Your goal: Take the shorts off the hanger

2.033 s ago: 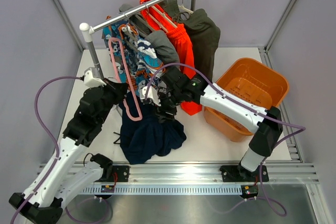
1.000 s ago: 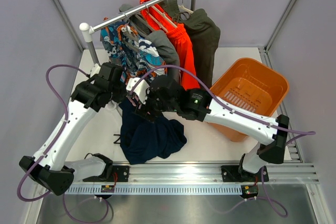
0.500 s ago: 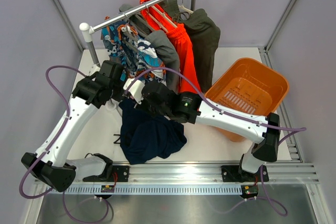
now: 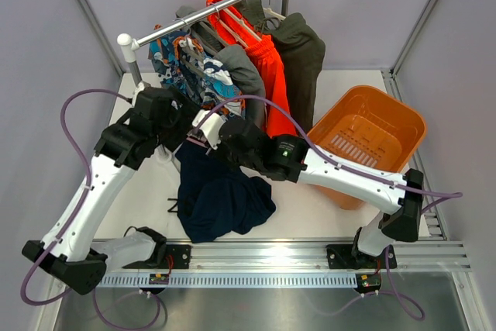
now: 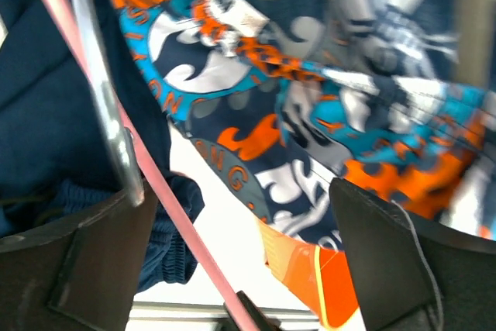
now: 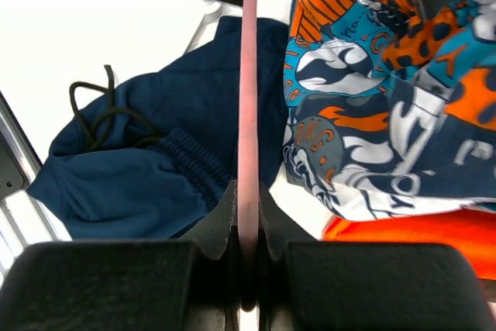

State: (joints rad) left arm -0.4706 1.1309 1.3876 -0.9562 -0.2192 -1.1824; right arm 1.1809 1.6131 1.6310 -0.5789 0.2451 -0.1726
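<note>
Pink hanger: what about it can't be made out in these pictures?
- Hook of the pink hanger: top view, the left arm and right arm cover it; both wrist views, cut off by the frame edge.
- Whether the navy shorts are free of it: right wrist view, the hanger's bar and the right claw hide the contact; left wrist view is blurred.

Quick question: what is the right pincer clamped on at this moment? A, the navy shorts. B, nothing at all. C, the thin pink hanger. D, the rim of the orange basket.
C: the right wrist view shows the right pincer shut on the pink hanger, its bar squeezed between the two fingers, while the navy shorts lie beneath, outside the grip.
</note>
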